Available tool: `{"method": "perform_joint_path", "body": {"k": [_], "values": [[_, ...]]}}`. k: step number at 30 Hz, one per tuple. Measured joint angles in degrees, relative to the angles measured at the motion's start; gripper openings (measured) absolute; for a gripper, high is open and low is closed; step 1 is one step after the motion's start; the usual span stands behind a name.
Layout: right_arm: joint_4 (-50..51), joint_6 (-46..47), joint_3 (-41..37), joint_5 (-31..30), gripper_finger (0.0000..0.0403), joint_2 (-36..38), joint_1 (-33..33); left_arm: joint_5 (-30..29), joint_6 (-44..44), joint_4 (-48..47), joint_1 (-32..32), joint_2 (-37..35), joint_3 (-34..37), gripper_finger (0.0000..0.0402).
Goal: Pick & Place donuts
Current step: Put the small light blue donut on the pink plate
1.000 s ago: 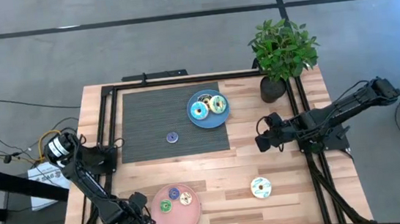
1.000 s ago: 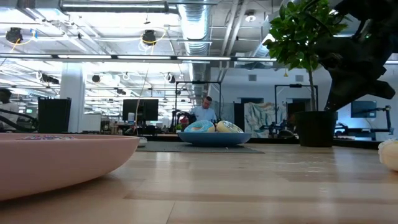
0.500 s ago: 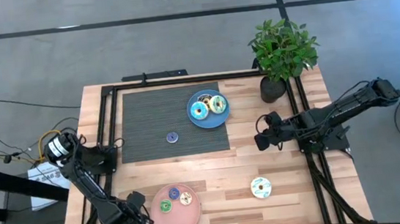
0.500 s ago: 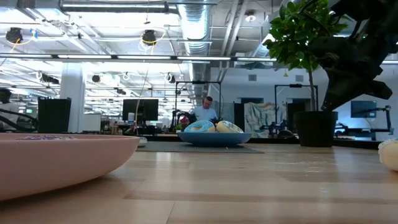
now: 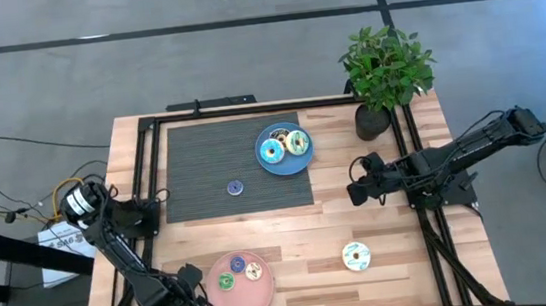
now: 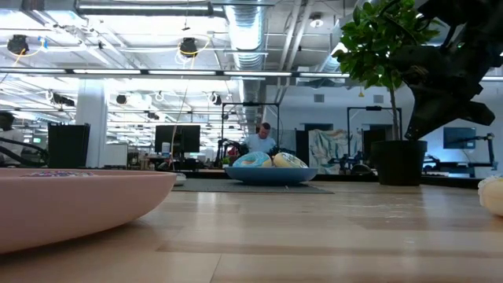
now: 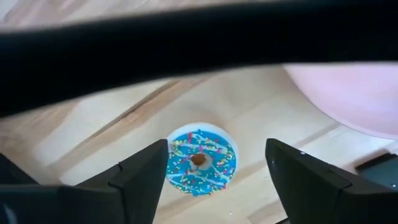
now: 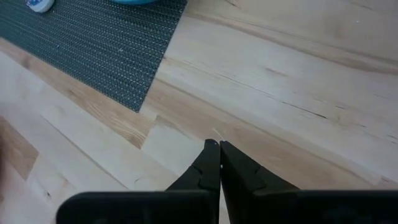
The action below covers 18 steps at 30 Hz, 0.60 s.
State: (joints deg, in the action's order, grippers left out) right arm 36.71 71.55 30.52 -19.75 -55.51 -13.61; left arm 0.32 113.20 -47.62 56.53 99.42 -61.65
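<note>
High view: left gripper [image 5: 189, 304] hides cyan donut [image 7: 200, 160] (beside pink plate [image 5: 265, 299])

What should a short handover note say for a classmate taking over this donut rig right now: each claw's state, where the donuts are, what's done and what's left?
Left claw: open, above a small cyan donut on the wood beside the pink plate.
Right claw: shut, empty, over bare wood near the plant.
Done: donuts lie on the blue plate and on the pink plate.
Left: purple donut on the mat, speckled cream donut on the wood, and the cyan one.
</note>
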Motion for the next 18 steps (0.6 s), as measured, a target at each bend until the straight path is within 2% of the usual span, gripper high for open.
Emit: {"method": "perform_joint_path", "body": {"k": [10,18], "values": [[-0.14,-0.04,0.00,-0.02,0.0001,-0.02,0.00,-0.67,-0.47,-2.19,0.09,0.02,0.00,0.0324],[-0.13,-0.17,0.00,-0.04,0.0001,-0.02,0.00,2.05,-2.80,-2.41,1.47,0.04,0.00,0.0331]]}}
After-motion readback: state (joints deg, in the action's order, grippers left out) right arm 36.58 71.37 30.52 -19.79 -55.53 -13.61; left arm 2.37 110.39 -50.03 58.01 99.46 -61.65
